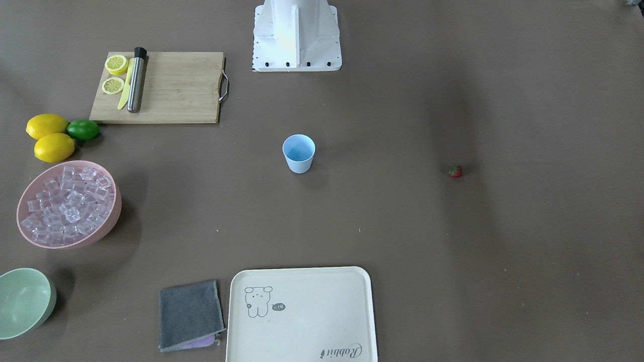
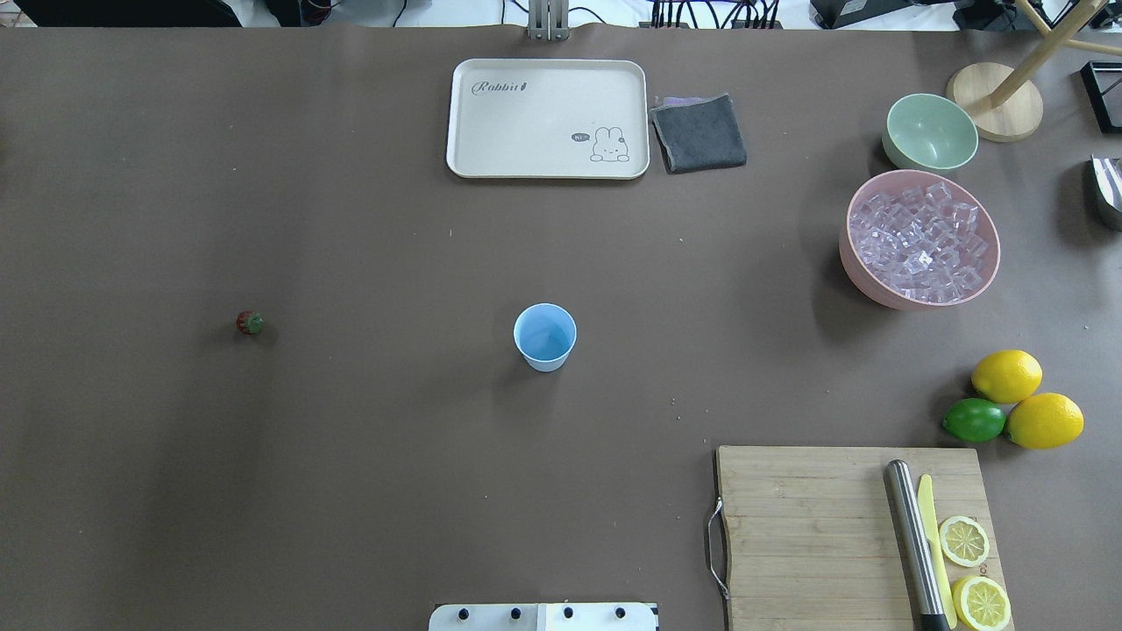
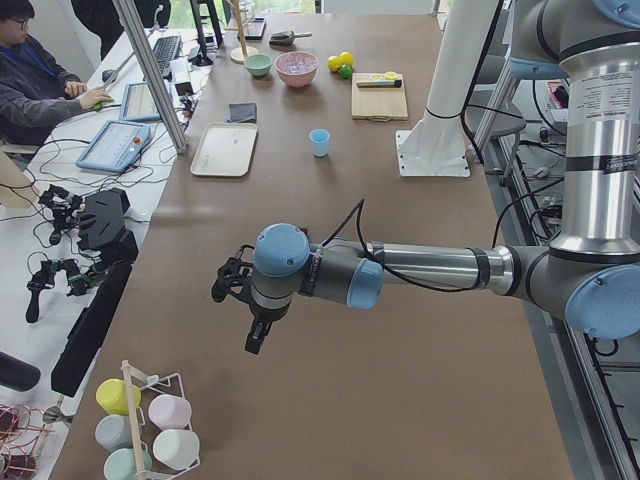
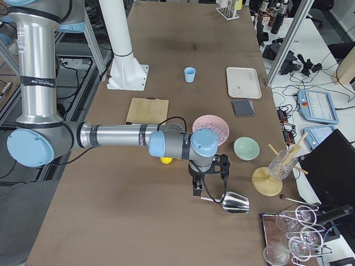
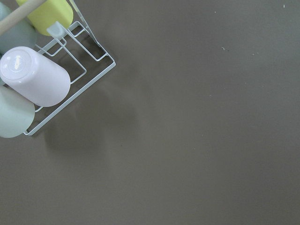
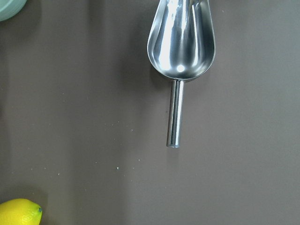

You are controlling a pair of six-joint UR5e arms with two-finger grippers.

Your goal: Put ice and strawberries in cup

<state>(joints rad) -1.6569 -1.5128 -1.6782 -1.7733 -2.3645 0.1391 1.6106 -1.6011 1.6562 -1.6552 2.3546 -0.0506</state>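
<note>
Bamboo cutting board [image 1: 176, 90] first, and on it two lemon slices [image 1: 116, 64], a yellow knife [image 1: 123, 100] and a steel muddler [image 1: 136, 80] with a black cap, knife and muddler side by side. Just off the board's corner, two whole lemons [image 1: 47, 125] and a lime [image 1: 83, 129], bunched together. Pink bowl [image 1: 108, 226] next, then a pale green bowl [image 1: 25, 301]. Grey folded cloth [image 1: 190, 314] sits right beside the cream rabbit tray [image 1: 312, 322]. And a shiny steel scoop [image 6: 182, 42] lies flat on the brown table [image 1: 402, 251].

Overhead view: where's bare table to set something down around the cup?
Bare table rings the cup, widest between it and the strawberry, also toward the tray. Crowded on the robot's right: pink bowl, lemons, cutting board.
</note>
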